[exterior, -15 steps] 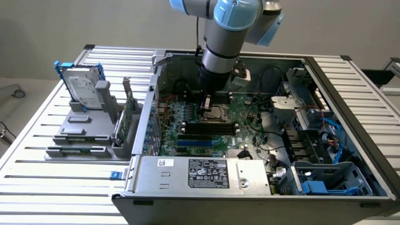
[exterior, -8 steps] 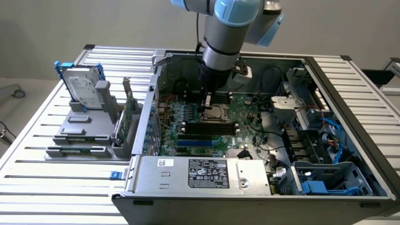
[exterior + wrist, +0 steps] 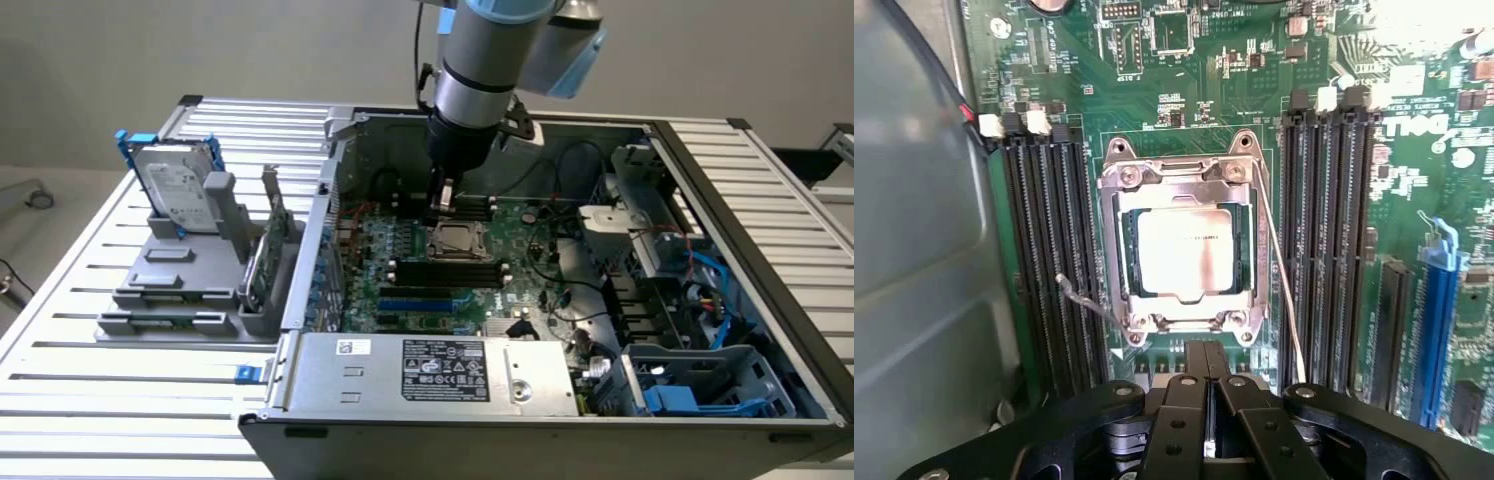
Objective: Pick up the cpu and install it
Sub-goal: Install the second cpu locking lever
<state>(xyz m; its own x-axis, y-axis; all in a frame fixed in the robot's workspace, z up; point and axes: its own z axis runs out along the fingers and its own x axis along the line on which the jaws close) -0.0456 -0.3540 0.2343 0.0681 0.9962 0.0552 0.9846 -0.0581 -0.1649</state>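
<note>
Clenched on nothing, the black two-fingered pincer point(image 3: 1206, 400) hangs inside the open grey computer case point(image 3: 441, 390), its fingers pressed flat together just above the green motherboard point(image 3: 1184, 90). Directly ahead of its tips lies the small square cpu with the pale silvery metal top point(image 3: 1184, 250) — already seated in the square metal-framed socket point(image 3: 1116, 260), between banks of black memory slots point(image 3: 1049, 250) on either side. A thin wire retention lever point(image 3: 1279, 290) stands raised beside the socket. Judging from this, placement looks done and the securing stage is in hand — the next move would call for a fine, controlled press near that frame and lever, without scraping the chip.
</note>
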